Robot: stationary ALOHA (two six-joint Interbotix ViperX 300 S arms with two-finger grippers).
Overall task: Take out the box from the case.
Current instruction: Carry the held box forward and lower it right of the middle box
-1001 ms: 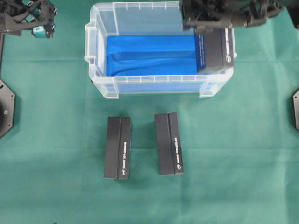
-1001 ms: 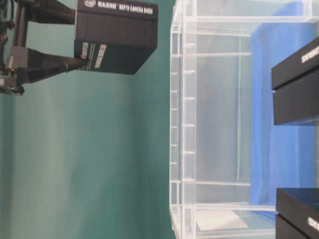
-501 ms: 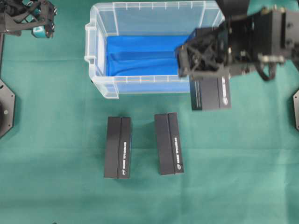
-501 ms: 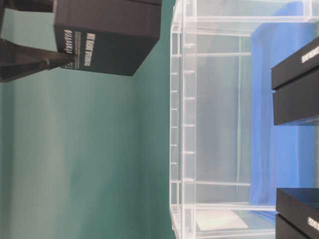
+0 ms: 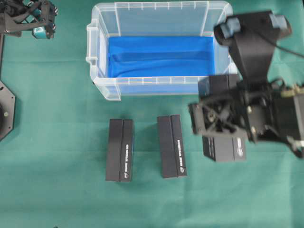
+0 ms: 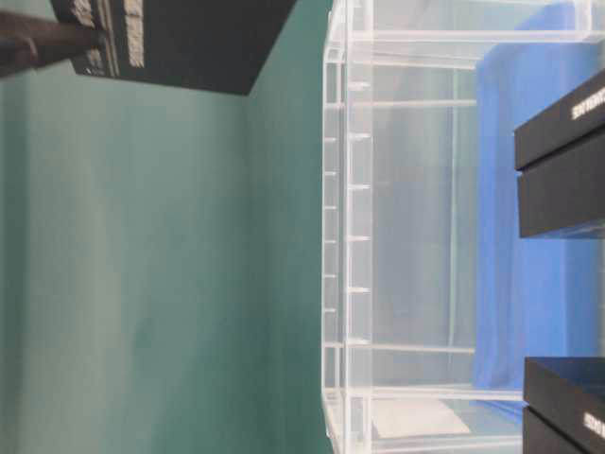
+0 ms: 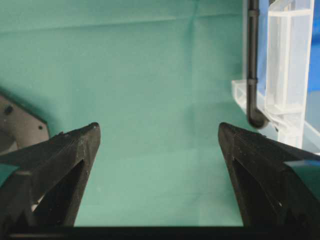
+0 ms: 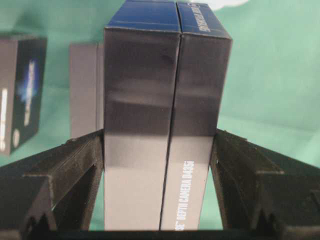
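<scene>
The black box point(image 5: 224, 151) hangs over the green cloth in front of the case's right corner, with my right gripper point(image 5: 222, 138) shut on it. In the right wrist view both fingers press the long sides of the box point(image 8: 165, 125), and my right gripper point(image 8: 159, 132) holds it lengthwise. The case point(image 5: 102, 86), a clear tub, shows only its blue lining point(image 5: 156, 54) inside. At the table-level view's top left the box point(image 6: 180, 43) is well above the cloth, apart from the case point(image 6: 397, 236). My left gripper point(image 5: 35, 21) stays open and empty at the far left; point(image 7: 157, 127) shows bare cloth between its fingers.
Two more black boxes point(image 5: 119, 150) point(image 5: 172, 146) lie side by side on the cloth in front of the case, left of the held box. A black mount plate point(image 5: 5, 109) sits at the left edge. The case corner point(image 7: 287, 75) stands to the right of my left gripper.
My right gripper has carried the box forward from above the case's right end over its front wall to above the cloth. The left arm has not moved.
</scene>
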